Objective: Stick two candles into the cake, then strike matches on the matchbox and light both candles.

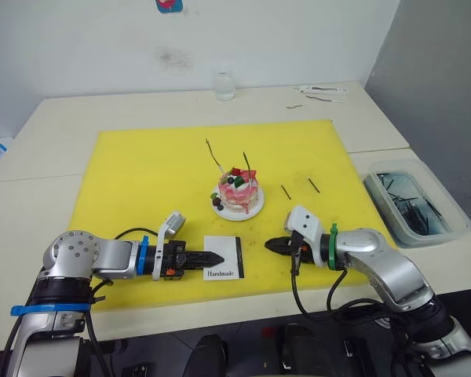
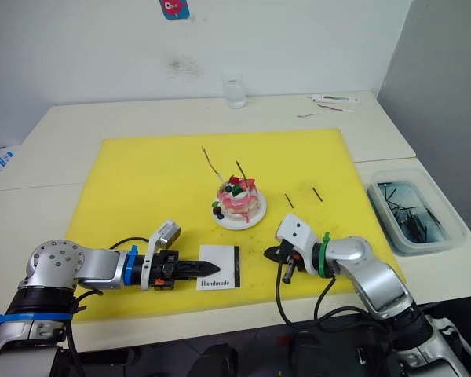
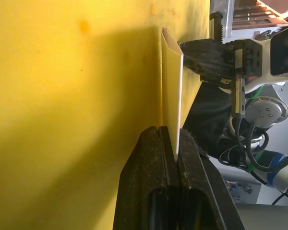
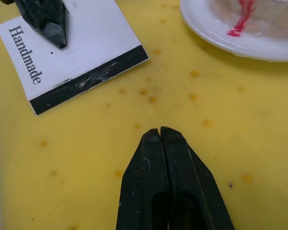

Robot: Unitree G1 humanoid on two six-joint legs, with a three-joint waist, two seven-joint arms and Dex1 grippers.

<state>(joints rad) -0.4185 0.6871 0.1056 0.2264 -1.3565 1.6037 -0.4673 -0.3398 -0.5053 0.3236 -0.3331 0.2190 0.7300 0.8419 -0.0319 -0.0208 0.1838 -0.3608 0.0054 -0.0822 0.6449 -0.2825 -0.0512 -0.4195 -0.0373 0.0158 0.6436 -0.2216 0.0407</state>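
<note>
Mat (image 1: 141,169): a yellow mat is laid over the table (image 1: 55,126); all task items rest on it.
Cake (image 1: 238,192): set on a white plate near the mat's centre.
Candles (image 1: 214,155): two thin sticks are seen standing in the cake top, one leaning far-left, the other (image 1: 246,162) shorter and nearly upright.
Matches (image 1: 286,192): two short dark sticks are laid flat right of the cake, the second (image 1: 314,185) just right of the first, apart from each other.
Matchbox (image 1: 224,257): placed flat near the mat's near edge, black strip on its right side.
Left gripper (image 1: 214,257): fingers are closed on the matchbox's left edge; in the wrist view the box edge is pinched between them.
Right gripper (image 4: 158,132): fingers are pressed together with nothing between them; positioned low over the mat, right of the matchbox, near the plate.
Glass (image 1: 224,86): stands on the far table.
Bin (image 1: 414,206): a clear container is located right of the mat.
</note>
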